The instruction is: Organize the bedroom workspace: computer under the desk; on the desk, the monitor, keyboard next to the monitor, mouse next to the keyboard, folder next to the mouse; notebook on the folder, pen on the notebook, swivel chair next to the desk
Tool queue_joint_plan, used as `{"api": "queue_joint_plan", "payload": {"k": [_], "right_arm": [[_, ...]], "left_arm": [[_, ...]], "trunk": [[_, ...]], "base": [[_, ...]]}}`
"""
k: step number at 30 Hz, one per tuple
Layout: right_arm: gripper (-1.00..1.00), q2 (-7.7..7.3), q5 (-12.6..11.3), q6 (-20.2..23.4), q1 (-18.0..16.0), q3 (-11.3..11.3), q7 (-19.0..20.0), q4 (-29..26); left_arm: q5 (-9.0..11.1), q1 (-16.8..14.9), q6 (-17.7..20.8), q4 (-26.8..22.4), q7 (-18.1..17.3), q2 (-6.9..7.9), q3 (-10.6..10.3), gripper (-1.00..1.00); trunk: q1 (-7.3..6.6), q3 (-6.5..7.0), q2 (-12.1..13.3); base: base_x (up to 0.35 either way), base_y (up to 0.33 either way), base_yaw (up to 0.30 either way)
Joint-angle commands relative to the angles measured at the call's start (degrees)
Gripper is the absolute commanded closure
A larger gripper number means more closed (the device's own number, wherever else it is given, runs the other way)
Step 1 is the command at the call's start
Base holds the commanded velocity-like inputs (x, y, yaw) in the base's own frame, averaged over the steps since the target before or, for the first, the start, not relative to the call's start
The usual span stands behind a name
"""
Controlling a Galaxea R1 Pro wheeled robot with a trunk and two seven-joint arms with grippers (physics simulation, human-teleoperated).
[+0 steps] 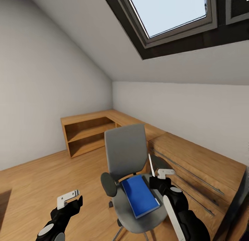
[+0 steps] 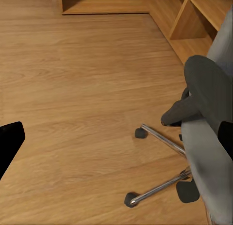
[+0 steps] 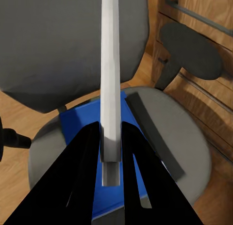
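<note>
The grey swivel chair [image 1: 126, 149] stands in front of me, with the blue folder [image 1: 140, 196] lying flat on its seat. Beside the folder on the seat lies a thin dark grey rectangle, the notebook [image 3: 158, 135]. My right gripper [image 1: 156, 180] hovers over the seat's right side, shut on the white pen [image 1: 151, 164], which sticks up from the fingers. In the right wrist view the pen [image 3: 109, 74] runs out between the black fingers [image 3: 80, 176] above the folder [image 3: 80, 125]. My left gripper [image 1: 74, 199] hangs open left of the chair. The desk, monitor, keyboard, mouse and computer are out of view.
A low wooden shelf unit [image 1: 88, 130] lines the far corner, and a wooden drawer chest [image 1: 204, 168] stands close behind the chair on the right. The chair's chrome legs and casters [image 2: 158, 137] spread over the wooden floor [image 2: 82, 89]. A skylight [image 1: 169, 12] sits in the sloped ceiling.
</note>
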Motion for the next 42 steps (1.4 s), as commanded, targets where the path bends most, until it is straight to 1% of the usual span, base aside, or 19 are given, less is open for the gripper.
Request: {"api": "queue_joint_plan", "payload": {"k": [1, 10, 14, 15, 16, 18, 20, 22, 26, 29, 30, 31, 32, 35, 39, 42], "right_arm": [[1.00, -0.01, -0.66, 0.18, -0.03, 0.06, -0.55, -0.07], [1.00, -0.02, -0.71, 0.27, -0.02, 0.06, -0.55, -0.14], [1.00, -0.03, -0.74, 0.44, -0.02, -0.02, -0.55, -0.16], [1.00, -0.03, -0.78, 0.62, -0.02, -1.71, -0.55, -0.13], [1.00, -0.03, -0.80, 0.65, -0.02, -2.75, -0.55, -0.14], [1.00, -0.03, -0.82, 0.70, -0.02, -4.17, -0.55, -0.16], [1.00, -0.03, -0.83, 0.70, -0.02, -4.42, -0.55, -0.13], [1.00, -0.03, -0.83, 0.71, -0.02, -4.55, -0.55, -0.12], [1.00, -0.03, -0.83, 0.71, -0.02, -4.70, -0.55, -0.09], [1.00, -0.03, -0.83, 0.71, -0.02, -5.52, -0.55, -0.08], [1.00, -0.03, -0.83, 0.71, -0.02, -6.80, -0.55, -0.08], [1.00, -0.03, -0.83, 0.71, -0.02, -7.15, -0.55, -0.08], [1.00, -0.03, -0.83, 0.71, -0.02, -7.34, -0.55, -0.08], [1.00, -0.03, -0.83, 0.71, -0.02, -10.07, -0.55, -0.11], [1.00, -0.03, -0.83, 0.71, -0.02, -11.87, -0.55, -0.12], [1.00, -0.03, -0.83, 0.71, -0.02, -12.36, -0.55, -0.15]], "left_arm": [[0.58, -0.02, 0.07, -0.09, 0.56, 0.06, -0.13, -1.00], [0.58, -0.02, 0.07, -0.09, 0.56, 0.04, -0.21, -1.00], [0.58, -0.02, 0.07, -0.09, 0.56, -0.01, -0.22, -1.00], [0.58, -0.02, 0.08, -0.09, 0.56, -0.02, -0.24, -1.00], [0.58, -0.02, 0.11, -0.09, 0.56, -0.02, -0.26, -1.00], [0.58, -0.03, 0.14, -0.09, 0.56, -0.02, -0.30, -1.00], [0.58, -0.02, 0.15, -0.09, 0.56, -0.02, -0.34, -1.00], [0.56, -0.04, 0.15, -0.09, 0.56, 0.00, -1.12, -1.00], [0.49, -0.10, 0.15, 0.05, 0.63, 0.24, -4.95, -1.00], [0.49, -0.11, 0.15, 0.10, 0.64, 0.28, -5.20, -1.00], [0.43, -0.11, 0.14, 0.28, 0.65, 0.31, -5.97, -1.00], [0.42, -0.11, 0.10, 0.31, 0.65, 0.32, -6.24, -1.00], [0.41, -0.11, 0.09, 0.32, 0.65, 0.32, -6.30, -1.00], [0.41, -0.11, 0.01, 0.34, 0.65, 0.33, -6.51, -1.00], [0.41, -0.11, -0.08, 0.35, 0.65, 0.33, -6.54, -1.00], [0.41, -0.11, -0.10, 0.33, 0.65, 0.33, -6.54, -1.00]], "trunk": [[-0.22, 0.13, 0.38], [-2.20, 1.76, 3.99], [-3.08, 2.63, 5.59], [-3.30, 2.85, 5.99], [-3.52, 3.07, 6.40], [-3.96, 3.52, 7.20], [-4.40, 3.96, 8.00], [-4.40, 4.04, 8.00], [-4.40, 4.20, 8.00], [-4.40, 4.32, 8.00], [-4.40, 4.36, 8.00], [-4.40, 4.40, 8.00], [-4.40, 4.43, 8.00], [-4.40, 4.54, 8.00], [-4.40, 4.68, 8.00], [-4.40, 4.76, 8.00]], "base": [[0.000, 0.000, -0.018], [0.000, 0.000, -0.010], [0.000, 0.000, -0.157], [0.000, 0.000, -0.231], [0.000, 0.000, -0.236], [0.000, 0.000, -0.243], [0.000, 0.000, -0.246], [0.000, 0.000, -0.248], [0.000, 0.000, -0.249], [0.000, -0.009, -0.250], [0.000, -0.257, -0.253], [0.000, -0.284, -0.254], [0.000, -0.289, -0.254], [0.000, -0.297, -0.257], [0.000, -0.269, -0.260], [0.000, -0.206, -0.233]]}}
